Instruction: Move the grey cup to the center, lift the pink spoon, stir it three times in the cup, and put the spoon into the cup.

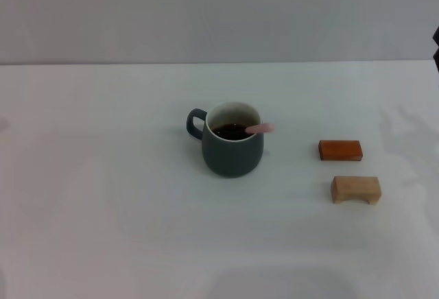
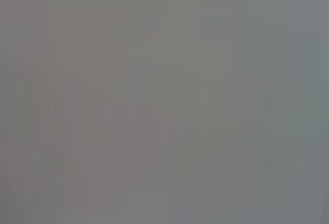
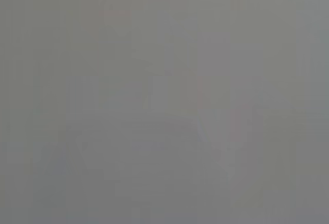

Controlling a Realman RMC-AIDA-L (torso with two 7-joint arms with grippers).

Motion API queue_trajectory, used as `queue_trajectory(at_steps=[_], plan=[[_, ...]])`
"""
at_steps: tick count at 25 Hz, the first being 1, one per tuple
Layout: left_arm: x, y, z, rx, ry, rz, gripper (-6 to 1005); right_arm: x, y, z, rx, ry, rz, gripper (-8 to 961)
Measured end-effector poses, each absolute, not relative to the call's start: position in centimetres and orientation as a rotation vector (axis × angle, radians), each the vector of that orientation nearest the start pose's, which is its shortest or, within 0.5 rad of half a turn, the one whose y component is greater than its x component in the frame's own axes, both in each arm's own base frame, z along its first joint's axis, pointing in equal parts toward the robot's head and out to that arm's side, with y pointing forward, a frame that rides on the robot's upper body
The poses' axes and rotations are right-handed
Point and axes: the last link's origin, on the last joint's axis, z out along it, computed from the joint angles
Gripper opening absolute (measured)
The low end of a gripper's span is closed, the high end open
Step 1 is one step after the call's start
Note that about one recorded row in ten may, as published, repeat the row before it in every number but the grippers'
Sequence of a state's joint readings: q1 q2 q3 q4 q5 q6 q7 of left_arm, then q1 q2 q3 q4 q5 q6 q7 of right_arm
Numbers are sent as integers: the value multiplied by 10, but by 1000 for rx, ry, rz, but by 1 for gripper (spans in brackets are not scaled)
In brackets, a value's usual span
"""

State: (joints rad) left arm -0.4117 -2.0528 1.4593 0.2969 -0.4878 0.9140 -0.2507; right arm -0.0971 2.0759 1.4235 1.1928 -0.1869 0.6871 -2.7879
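Observation:
The grey cup (image 1: 232, 149) stands upright near the middle of the white table (image 1: 103, 196), its loop handle pointing left and dark liquid inside. The pink spoon (image 1: 260, 128) rests in the cup, its pale pink handle end leaning over the right rim; its bowl is hidden in the liquid. Neither gripper shows in the head view. Both wrist views give only a plain grey surface with no fingers or objects.
An orange-brown block (image 1: 340, 150) lies to the right of the cup, and a pale wooden block (image 1: 356, 190) sits just in front of it. A dark sliver (image 1: 436, 45) shows at the far right edge.

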Motion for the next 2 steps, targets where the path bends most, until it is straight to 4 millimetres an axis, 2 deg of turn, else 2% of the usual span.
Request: queue_trajectory(at_steps=[2], plan=[[-375,357,68,-1116,-797,-728,14,255,302,43,-1670,380,761,306]])
